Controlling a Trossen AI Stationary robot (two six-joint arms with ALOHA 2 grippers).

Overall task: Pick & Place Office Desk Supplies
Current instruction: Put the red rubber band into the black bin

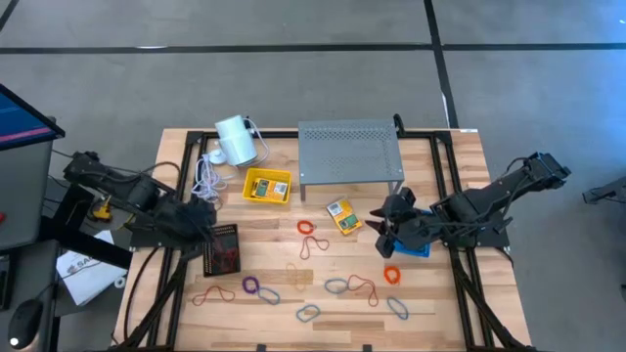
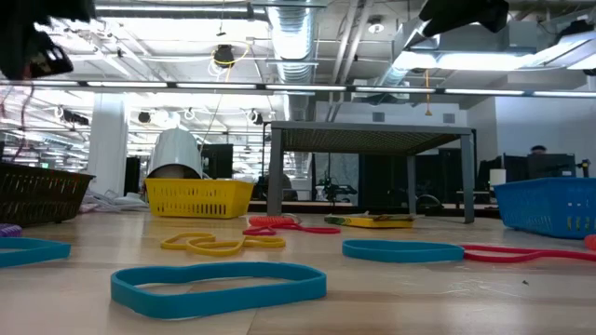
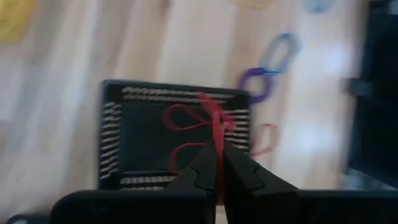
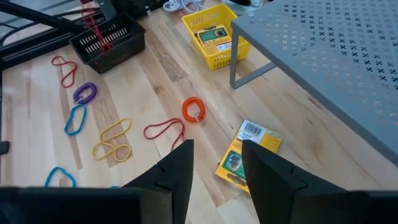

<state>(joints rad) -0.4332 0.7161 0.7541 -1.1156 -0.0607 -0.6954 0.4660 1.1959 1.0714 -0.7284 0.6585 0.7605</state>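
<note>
Currently the left end effector [image 3: 217,171] hangs directly above the black basket [image 3: 118,134], pinched shut on a red rubber band [image 3: 211,121] for release; the right end effector [image 4: 214,165] waits half-open, empty.

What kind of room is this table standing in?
Probably an open lab or workshop-style office. The ceiling shows bare pipes and ducts, desks with monitors stand in the background, and the wooden table sits on a plain grey floor.

No legible txt; crayon box [image 4: 247,153] label & barcode too small.
</note>
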